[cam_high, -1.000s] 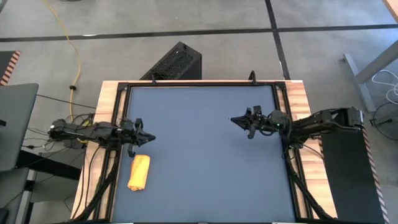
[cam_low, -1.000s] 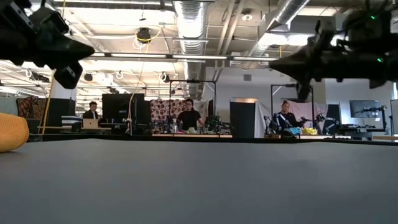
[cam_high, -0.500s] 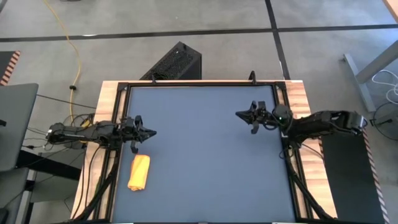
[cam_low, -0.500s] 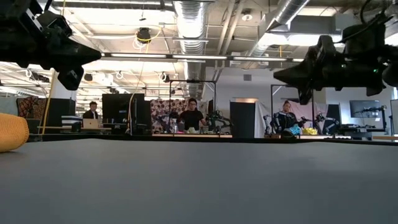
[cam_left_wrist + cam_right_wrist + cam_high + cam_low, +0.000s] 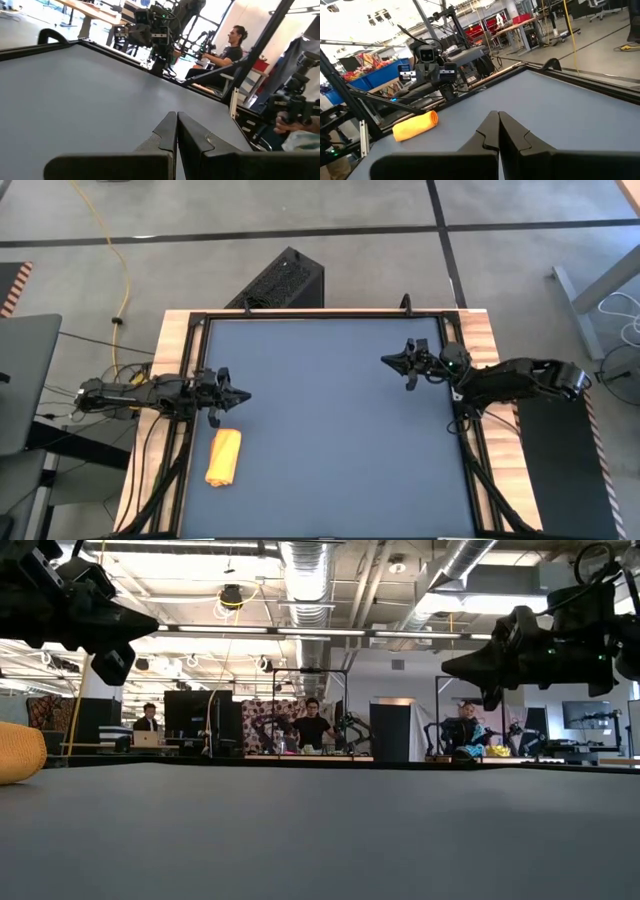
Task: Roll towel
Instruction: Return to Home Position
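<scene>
Plainly, the yellow towel (image 5: 223, 457) is rolled at the tabletop's (image 5: 330, 430) left edge; left gripper (image 5: 243, 394) and right gripper (image 5: 385, 360) are held closed.

No legible txt or labels.

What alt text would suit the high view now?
A rolled yellow-orange cloth towel lies near the left edge of the dark blue-grey tabletop, untouched. The left gripper hovers close by; the right gripper hangs over the right side, both empty.

Black jointed arms (image 5: 140, 392), tapered dark fingers (image 5: 167, 132)
</scene>
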`<control>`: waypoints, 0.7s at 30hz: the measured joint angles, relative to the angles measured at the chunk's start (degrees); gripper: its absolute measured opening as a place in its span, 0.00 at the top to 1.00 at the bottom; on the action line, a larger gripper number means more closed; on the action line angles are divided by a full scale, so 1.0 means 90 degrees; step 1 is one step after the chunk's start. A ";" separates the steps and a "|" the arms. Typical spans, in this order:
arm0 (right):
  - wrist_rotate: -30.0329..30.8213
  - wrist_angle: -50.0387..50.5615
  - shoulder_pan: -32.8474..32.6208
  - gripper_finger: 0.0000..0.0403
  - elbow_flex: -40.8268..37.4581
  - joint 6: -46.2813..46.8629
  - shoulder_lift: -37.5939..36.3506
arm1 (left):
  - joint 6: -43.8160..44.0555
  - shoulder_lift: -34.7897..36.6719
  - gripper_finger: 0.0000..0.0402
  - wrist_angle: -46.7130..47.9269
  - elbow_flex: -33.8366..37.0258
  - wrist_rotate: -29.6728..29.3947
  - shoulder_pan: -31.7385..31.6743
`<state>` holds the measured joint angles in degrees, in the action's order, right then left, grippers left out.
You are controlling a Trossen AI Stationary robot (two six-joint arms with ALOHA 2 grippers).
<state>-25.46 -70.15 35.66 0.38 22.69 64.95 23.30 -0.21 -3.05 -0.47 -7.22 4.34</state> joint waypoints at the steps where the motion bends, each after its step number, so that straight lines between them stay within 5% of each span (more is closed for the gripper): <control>1: -0.0001 -0.0002 -0.0016 0.95 0.0000 -0.0066 0.0000 | 0.0002 0.0000 1.00 0.0009 0.0000 0.0039 0.0000; 21: 0.1087 0.1120 -0.0782 0.95 -0.0001 -0.0365 0.0002 | -0.0015 -0.0017 1.00 0.0110 0.0007 0.0388 0.0000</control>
<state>-15.68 -60.07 28.62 0.37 19.40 64.97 23.16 -0.36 -2.07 -0.40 -3.73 4.34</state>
